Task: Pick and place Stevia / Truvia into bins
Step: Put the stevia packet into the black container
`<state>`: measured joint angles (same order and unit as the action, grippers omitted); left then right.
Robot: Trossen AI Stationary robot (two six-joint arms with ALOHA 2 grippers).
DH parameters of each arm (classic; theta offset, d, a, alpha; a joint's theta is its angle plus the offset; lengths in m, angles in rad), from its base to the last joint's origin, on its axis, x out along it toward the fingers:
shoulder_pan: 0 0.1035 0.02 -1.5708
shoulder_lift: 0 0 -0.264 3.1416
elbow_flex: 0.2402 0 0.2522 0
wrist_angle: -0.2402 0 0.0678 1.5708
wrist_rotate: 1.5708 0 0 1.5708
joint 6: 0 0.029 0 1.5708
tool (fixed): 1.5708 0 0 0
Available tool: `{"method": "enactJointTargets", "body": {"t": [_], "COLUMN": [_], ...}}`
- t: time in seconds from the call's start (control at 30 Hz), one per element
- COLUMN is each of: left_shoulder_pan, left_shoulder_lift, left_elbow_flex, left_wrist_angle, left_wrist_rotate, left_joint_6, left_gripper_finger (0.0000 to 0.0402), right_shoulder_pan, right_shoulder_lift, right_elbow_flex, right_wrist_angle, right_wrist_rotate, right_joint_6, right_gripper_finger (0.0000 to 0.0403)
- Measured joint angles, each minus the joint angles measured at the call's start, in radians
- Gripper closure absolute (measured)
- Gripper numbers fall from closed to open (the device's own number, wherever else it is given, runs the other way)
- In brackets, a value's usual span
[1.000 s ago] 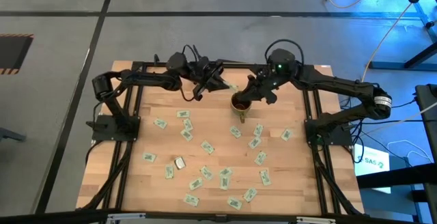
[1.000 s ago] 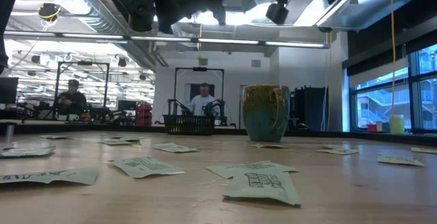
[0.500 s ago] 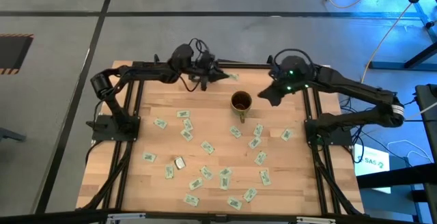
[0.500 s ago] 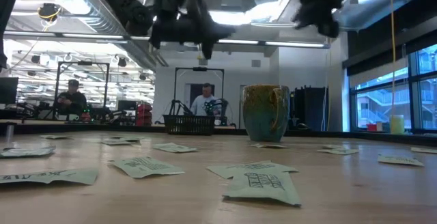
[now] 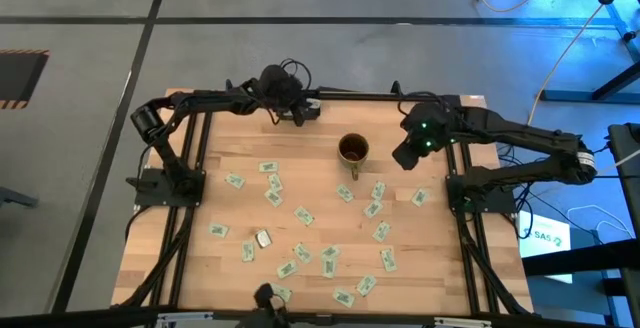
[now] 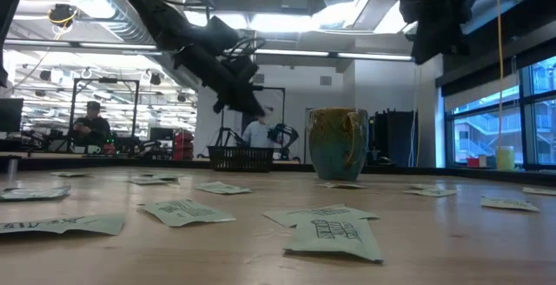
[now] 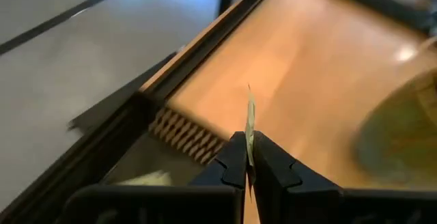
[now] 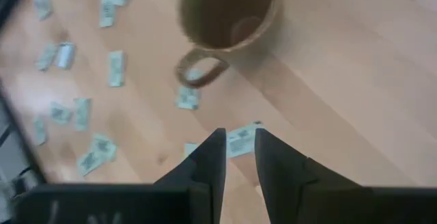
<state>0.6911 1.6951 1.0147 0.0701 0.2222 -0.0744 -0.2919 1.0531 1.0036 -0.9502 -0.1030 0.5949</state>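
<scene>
Barely begun, by the look of it. Left gripper (image 7: 247, 164) clamped edge-on around one white Stevia sachet (image 7: 250, 118), the paper standing up between the pads. Just beyond those fingertips, the ribbed end of the black tray (image 7: 186, 134), with something pale, perhaps a sachet, lying in it; hard to make out. Farther off, bare wooden table (image 7: 321, 67) and the blurred rim of the brown mug (image 7: 399, 138). Probably about to drop this sachet into the tray.

Right gripper (image 8: 237, 150) empty, fingers narrowly parted with clear daylight between them. Directly under and just past its tips, a few loose sachets (image 8: 240, 140); beyond them the mug's handle and open mouth, with a pale patch inside that cannot be identified. Farther still, more scattered sachets.

Left to do: nearly everything. From overhead, some two dozen sachets (image 5: 304, 215) spread over the near half of the table, well apart from both grippers, which hover on either side of the mug.

Only the left wrist view reveals the held sachet; overhead, the left gripper (image 5: 300, 111) reads as a dark mass. Only the table-level view shows the mug (image 6: 337, 143) upright and both arms well above the tabletop, with people in the room behind.
</scene>
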Motion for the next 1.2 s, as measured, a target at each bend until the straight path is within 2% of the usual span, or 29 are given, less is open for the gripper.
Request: {"method": "enactJointTargets", "body": {"t": [0.27, 0.6, 0.77, 0.9, 1.07, 1.2], "left_shoulder_pan": [0.006, 0.013, 0.045, 0.073, 0.078, 0.078], "left_shoulder_lift": [0.000, 0.000, 0.006, 0.030, 0.053, 0.062], "left_elbow_flex": [0.000, 0.000, 0.000, 0.000, 0.000, 0.000], "left_wrist_angle": [-0.113, -0.181, -0.186, -0.196, -0.201, -0.202], "left_wrist_rotate": [-0.203, -0.204, -0.184, -0.118, -0.113, -0.112], "left_joint_6": [0.052, 0.013, -0.033, -0.082, -0.089, -0.098], "left_gripper_finger": [0.0394, 0.0393, 0.0393, 0.0389, 0.0388, 0.0387], "right_shoulder_pan": [0.000, 0.044, 0.068, 0.080, 0.102, 0.134], "right_shoulder_lift": [0.000, 0.000, 0.000, 0.000, 0.000, 0.000], "right_elbow_flex": [-0.075, -0.195, -0.248, -0.256, -0.256, -0.256], "right_wrist_angle": [0.007, -0.001, 0.001, 0.008, 0.000, -0.084], "right_wrist_rotate": [0.023, 0.022, 0.023, 0.023, 0.024, 0.046], "right_joint_6": [0.055, 0.061, 0.117, 0.148, 0.162, 0.196], "right_gripper_finger": [0.0321, 0.0321, 0.0321, 0.0321, 0.0321, 0.0321]}}
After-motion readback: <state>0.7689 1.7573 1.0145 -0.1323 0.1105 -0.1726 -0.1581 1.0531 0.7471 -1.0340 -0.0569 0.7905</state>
